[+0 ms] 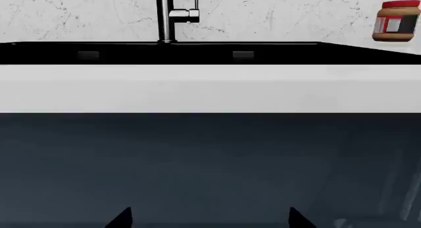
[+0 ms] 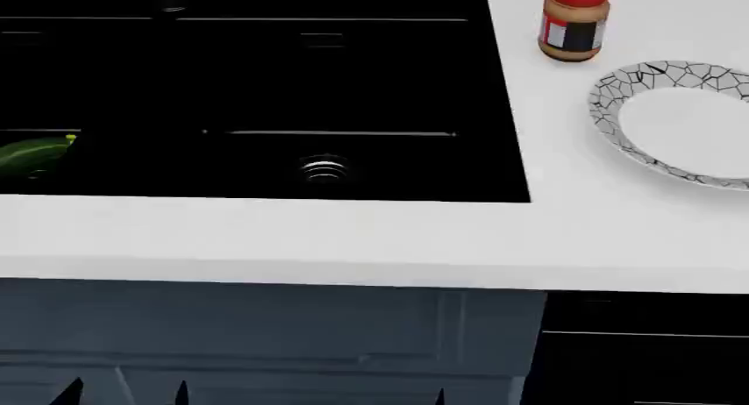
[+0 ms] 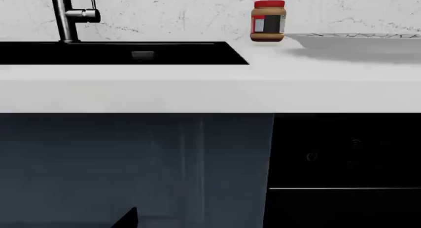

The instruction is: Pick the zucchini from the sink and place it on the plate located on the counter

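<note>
zucchini (image 2: 33,155), one, in sink (image 2: 387,89); one plate (image 2: 655,155); both pincers' openness unreadable.

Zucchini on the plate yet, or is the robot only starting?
Only starting. Nothing looks done: the zucchini lies in the sink, at the head view's left edge, and the plate on the counter is bare. Nothing is in hand; both end effectors sit low by the cabinet fronts, only their tips showing. Left: reach in, grasp, carry, set it down.
</note>
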Tool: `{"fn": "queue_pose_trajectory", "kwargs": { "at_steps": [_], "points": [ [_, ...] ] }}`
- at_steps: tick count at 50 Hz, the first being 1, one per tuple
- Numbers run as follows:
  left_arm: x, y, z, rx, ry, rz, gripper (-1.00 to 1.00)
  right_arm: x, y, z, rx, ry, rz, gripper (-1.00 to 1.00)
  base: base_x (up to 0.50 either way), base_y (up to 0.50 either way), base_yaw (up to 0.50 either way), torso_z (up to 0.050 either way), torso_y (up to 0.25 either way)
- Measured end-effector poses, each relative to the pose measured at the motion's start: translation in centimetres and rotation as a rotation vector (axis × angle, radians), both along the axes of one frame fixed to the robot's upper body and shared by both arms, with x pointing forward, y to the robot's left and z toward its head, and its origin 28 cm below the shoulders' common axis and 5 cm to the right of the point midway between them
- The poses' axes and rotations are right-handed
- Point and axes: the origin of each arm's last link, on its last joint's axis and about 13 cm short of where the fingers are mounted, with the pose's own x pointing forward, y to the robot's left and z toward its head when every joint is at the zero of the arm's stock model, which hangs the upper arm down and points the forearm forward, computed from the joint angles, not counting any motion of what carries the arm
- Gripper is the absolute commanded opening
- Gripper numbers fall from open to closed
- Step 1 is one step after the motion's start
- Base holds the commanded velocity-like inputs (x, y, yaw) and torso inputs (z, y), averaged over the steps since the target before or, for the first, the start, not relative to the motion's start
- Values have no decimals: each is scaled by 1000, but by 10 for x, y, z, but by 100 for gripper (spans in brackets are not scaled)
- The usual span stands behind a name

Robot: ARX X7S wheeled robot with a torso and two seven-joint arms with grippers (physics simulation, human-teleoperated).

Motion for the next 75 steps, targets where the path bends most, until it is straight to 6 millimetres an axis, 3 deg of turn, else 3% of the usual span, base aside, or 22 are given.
{"fn": "queue_pose_trajectory", "kwargs": {
  "at_steps": [9,41,49,56,75],
  "points": [
    [-3,1,1,8,3,5,100,-4,1,2,7,-28,15,100,0,23,0,0,0],
    [-18,-1,9,13,-30,-15,100,-21,-2,10,-25,-90,0,100,19,500,0,0,0],
    [-21,-1,15,23,-40,-12,100,-21,0,16,-38,-93,10,100,0,0,0,0,0],
    [-19,1,36,36,-51,-8,100,-16,2,38,-71,-91,28,100,0,0,0,0,0],
    [-4,1,119,109,-134,-23,100,5,0,125,-154,-181,53,100,0,0,0,0,0]
  ]
}}
